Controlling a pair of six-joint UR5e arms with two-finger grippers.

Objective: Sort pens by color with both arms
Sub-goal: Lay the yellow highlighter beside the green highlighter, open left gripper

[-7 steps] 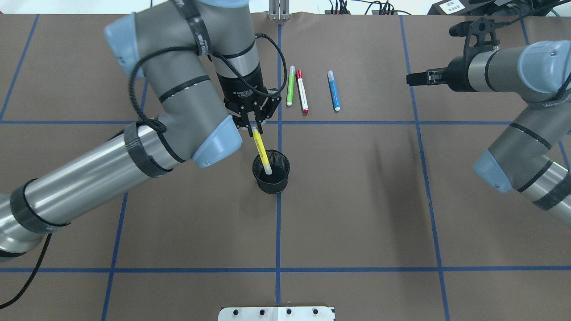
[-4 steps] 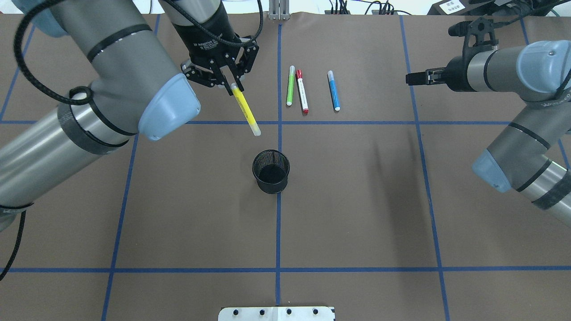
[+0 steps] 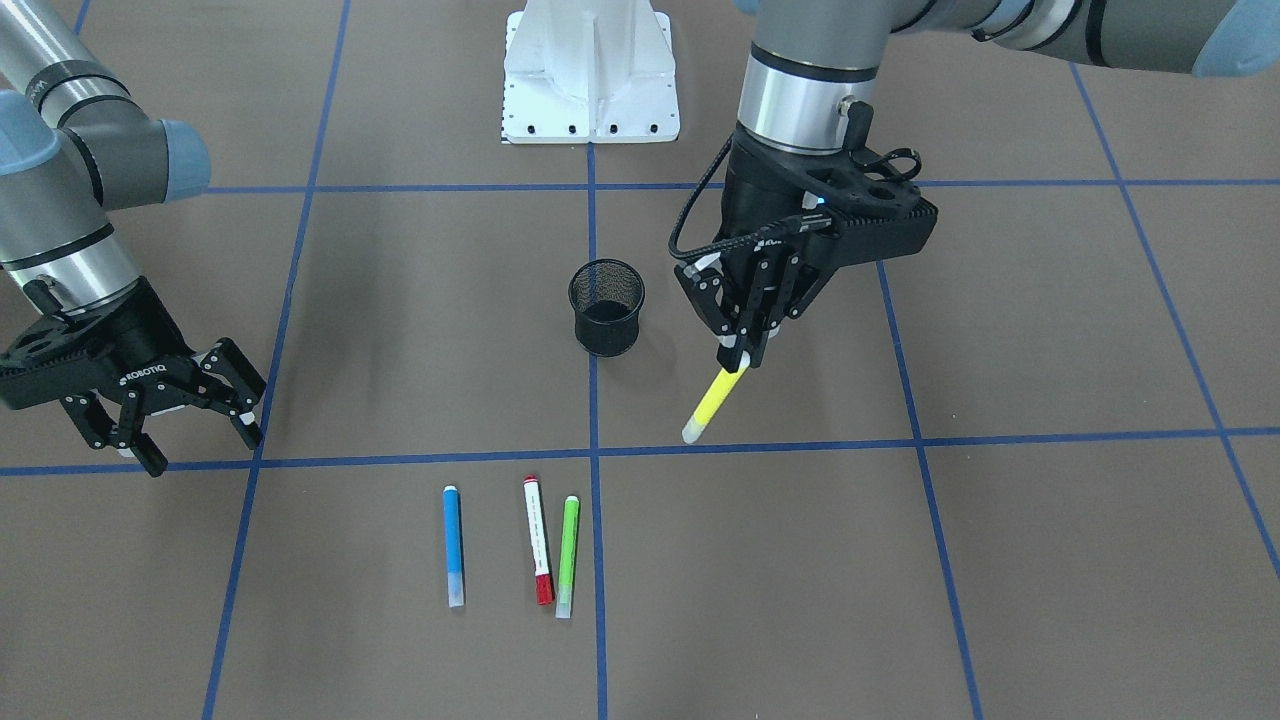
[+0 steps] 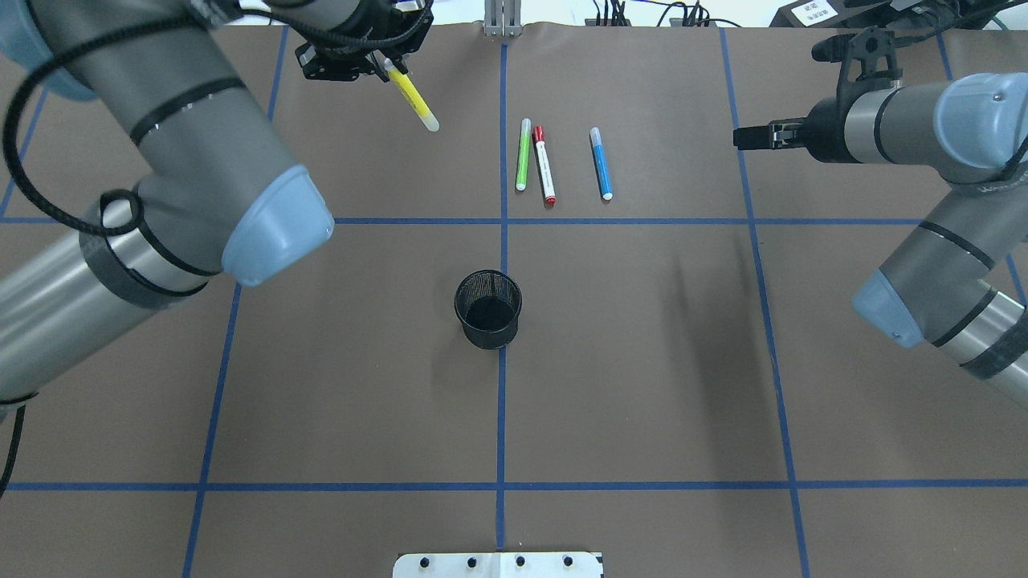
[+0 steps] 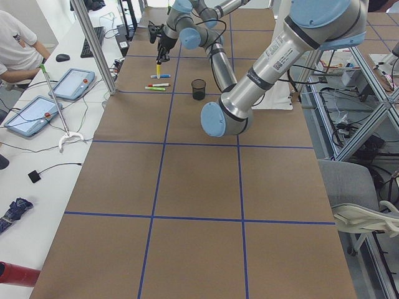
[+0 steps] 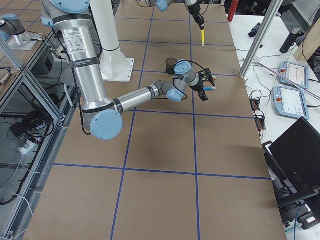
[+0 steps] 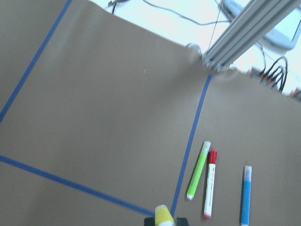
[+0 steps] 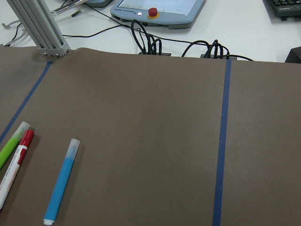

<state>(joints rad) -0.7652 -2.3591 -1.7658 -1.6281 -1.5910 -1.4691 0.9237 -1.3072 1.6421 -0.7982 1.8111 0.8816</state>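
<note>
We record: tabletop [image 3: 1000, 560], brown, blue-gridded. Left tool [image 3: 745, 355], clamped on yellow pen [image 3: 712, 405], tilted above tabletop. Right tool [image 3: 200, 445], fingers apart. Mesh cup [image 3: 607, 320], upright, central. Blue pen [image 3: 453, 545], red-capped white pen [image 3: 537, 540], green pen [image 3: 567, 555], lying side by side.

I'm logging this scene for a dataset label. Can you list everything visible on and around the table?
Slim yellow marker pen with pale end: one, yellow, tilted, held above the table.
Slim green marker pen: one, green, lying beside the red-capped pen.
White marker pen with red cap: one, white and red, between green and blue.
Slim blue marker pen: one, blue, lying slightly apart.
Black wire-mesh cup: one, black, upright mid-table, no pen inside.
Brown paper-covered table: one, brown, blue tape grid.
White pedestal base: one, white, robot's edge.
Left gripper: one, black, shut on the yellow pen.
Right gripper: one, black, open, holding nothing.
</note>
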